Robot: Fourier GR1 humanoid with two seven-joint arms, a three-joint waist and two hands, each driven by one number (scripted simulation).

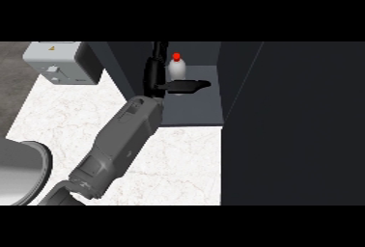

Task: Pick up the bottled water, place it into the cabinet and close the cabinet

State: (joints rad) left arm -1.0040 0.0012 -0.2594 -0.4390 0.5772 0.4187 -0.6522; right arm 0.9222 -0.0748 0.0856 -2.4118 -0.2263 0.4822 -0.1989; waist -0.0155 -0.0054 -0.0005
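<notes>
1. Far left: a grey appliance box [61, 61] sits on the marble counter [178, 159]. Near left, a round grey rim [28, 169] shows; I cannot tell what it is.
2. One grey forearm [118, 144] comes in from the near left edge and reaches into the open cabinet [196, 108]. I take it for the left arm.
3. Left hand [182, 86]: fingers straight, thumb apart, lying just beside the bottled water [176, 67]; I cannot tell if they touch.
4. The bottle stands upright at the far end of the cabinet shelf, red cap up.
5. Judgement: placing looks done. I would draw the hand straight back toward me, not brushing the bottle.
6. Right: the dark cabinet door [292, 125] stands open; it gets shut afterwards. No right hand shows.
</notes>
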